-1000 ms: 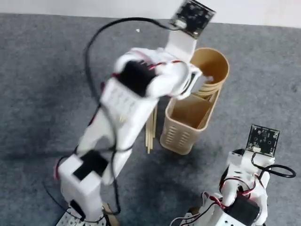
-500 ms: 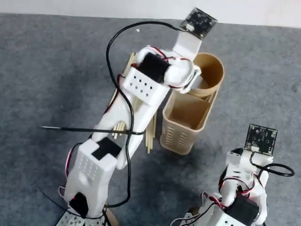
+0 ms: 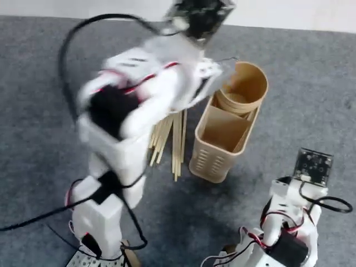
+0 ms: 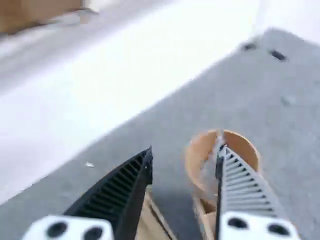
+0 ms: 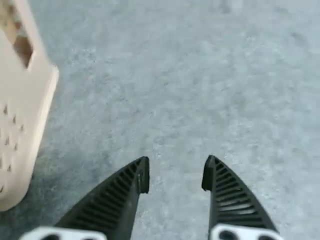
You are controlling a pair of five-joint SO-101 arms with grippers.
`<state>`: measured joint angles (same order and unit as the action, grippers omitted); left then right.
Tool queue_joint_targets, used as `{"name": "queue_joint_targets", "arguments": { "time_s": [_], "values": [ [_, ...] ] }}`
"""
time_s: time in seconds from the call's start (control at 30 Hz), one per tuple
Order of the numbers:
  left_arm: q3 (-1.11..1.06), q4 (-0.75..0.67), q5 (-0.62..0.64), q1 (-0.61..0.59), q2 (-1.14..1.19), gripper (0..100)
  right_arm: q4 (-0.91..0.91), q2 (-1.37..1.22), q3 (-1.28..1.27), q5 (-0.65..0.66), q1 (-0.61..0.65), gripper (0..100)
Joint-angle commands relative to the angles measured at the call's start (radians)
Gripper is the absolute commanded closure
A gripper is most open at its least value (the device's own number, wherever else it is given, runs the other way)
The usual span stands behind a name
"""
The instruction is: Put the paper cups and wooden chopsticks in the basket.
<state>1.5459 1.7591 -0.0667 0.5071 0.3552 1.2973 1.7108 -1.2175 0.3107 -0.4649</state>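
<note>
From above: grey carpet [image 3: 33, 139] throughout, pale strip of floor [image 3: 311, 14] along the far edge. Tan basket [image 3: 211, 161] mid-carpet, slotted at its near end, paper cups [image 3: 238, 100] nested in its round far compartment. Pale wooden chopsticks [image 3: 177, 150] loose on the carpet, just beside the basket's wall. From the left wrist: left gripper [image 4: 184, 150] partly open, empty, the basket's round end beyond its fingers. From the right wrist: right gripper [image 5: 177, 160] parted, holds nothing, over grey carpet, near the basket.
</note>
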Motion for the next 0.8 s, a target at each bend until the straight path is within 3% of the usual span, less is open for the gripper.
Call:
{"name": "queue_joint_targets", "arguments": {
  "time_s": [0.0,0.17,0.27,0.37,0.53,0.77],
  "values": [
    [-0.004,0.017,-0.005,-0.159,-0.131,77,0.002,-0.001,0.058,0.014,-0.116,81.8],
    [-0.377,0.017,-0.005,-0.41,-0.222,77,-0.008,-0.001,-0.004,0.086,-0.292,81.8],
    [-0.657,0.015,-0.009,-0.499,-0.257,77,-0.061,-0.001,-0.11,0.115,-0.367,81.8],
    [-0.881,0.015,-0.018,-0.53,-0.269,77,-0.14,-0.001,-0.246,0.12,-0.421,81.8],
    [-1.104,0.006,-0.153,-0.526,-0.266,77,-0.245,-0.001,-0.426,0.161,-0.479,81.8],
    [-1.325,-0.236,-0.181,-0.479,-0.263,77,-0.344,-0.001,-0.61,0.161,-0.486,85.1]
  ]
}}
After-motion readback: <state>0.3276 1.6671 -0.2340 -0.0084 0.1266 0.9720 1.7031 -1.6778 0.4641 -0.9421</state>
